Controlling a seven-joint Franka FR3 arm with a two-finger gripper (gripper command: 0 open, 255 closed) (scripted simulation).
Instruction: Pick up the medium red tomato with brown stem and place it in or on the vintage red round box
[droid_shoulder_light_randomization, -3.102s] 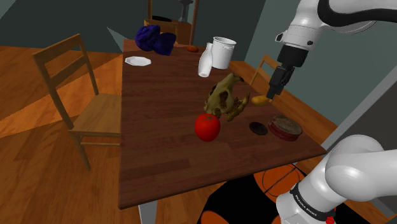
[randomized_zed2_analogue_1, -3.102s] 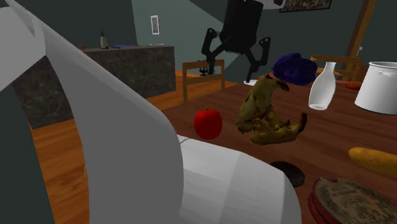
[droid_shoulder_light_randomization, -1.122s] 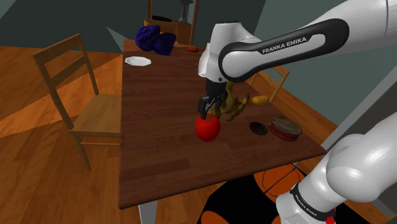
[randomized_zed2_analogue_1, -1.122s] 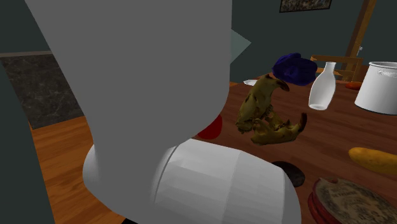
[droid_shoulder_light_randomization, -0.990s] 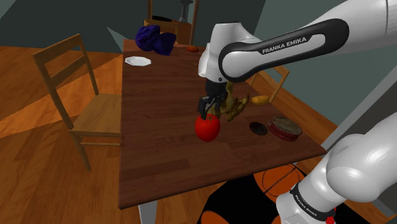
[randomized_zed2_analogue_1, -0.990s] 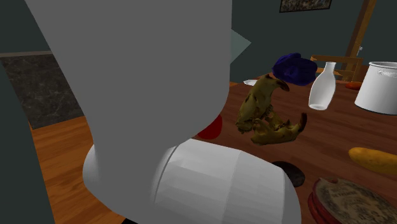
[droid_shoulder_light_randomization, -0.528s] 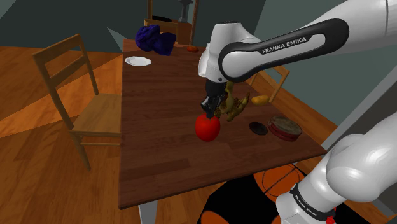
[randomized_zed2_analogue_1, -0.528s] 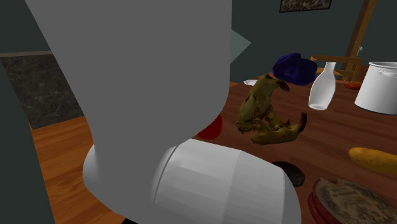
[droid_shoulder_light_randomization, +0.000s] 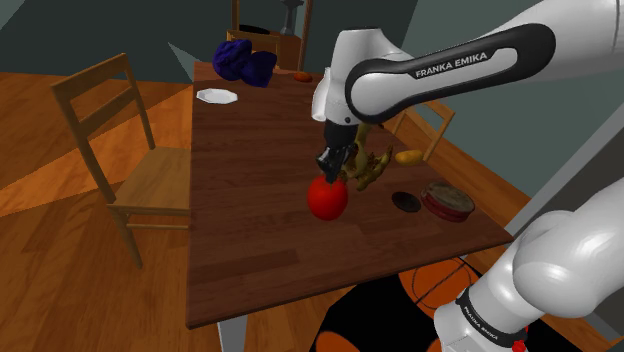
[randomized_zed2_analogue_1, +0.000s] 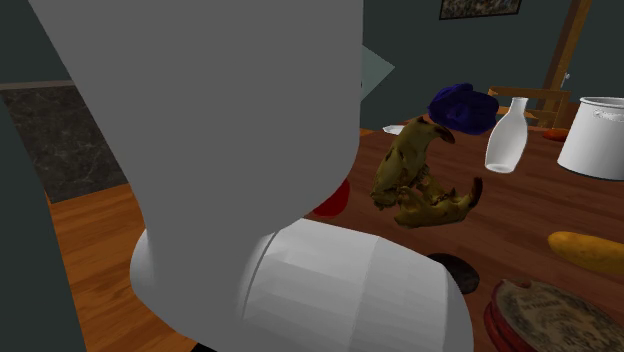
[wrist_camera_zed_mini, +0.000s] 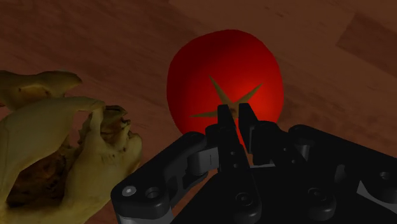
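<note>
- We see the tomato (wrist_camera_zed_mini: 222, 70) with a smooth, glossy red skin that carries a soft highlight; its star-shaped stem (wrist_camera_zed_mini: 224, 100) is matt brown.
- The tool (wrist_camera_zed_mini: 234, 118) looks to us like matt black plastic, with a dull grey sheen along its edges.
- The surface (droid_shoulder_light_randomization: 250, 220) is dark wood with visible grain and a light polish.
- The arm (droid_shoulder_light_randomization: 365, 50) has a smooth, glossy white shell.
- The lumpy yellow-brown object (randomized_zed2_analogue_1: 415, 175) looks rough, pitted and matt.
- The chair (droid_shoulder_light_randomization: 158, 180) is paler wood; the floor (droid_shoulder_light_randomization: 60, 260) is shiny wooden planks.
- The blue cloth (droid_shoulder_light_randomization: 243, 62) looks soft and crumpled.
- The white bottle (randomized_zed2_analogue_1: 505, 140) is plain and smooth.
</note>
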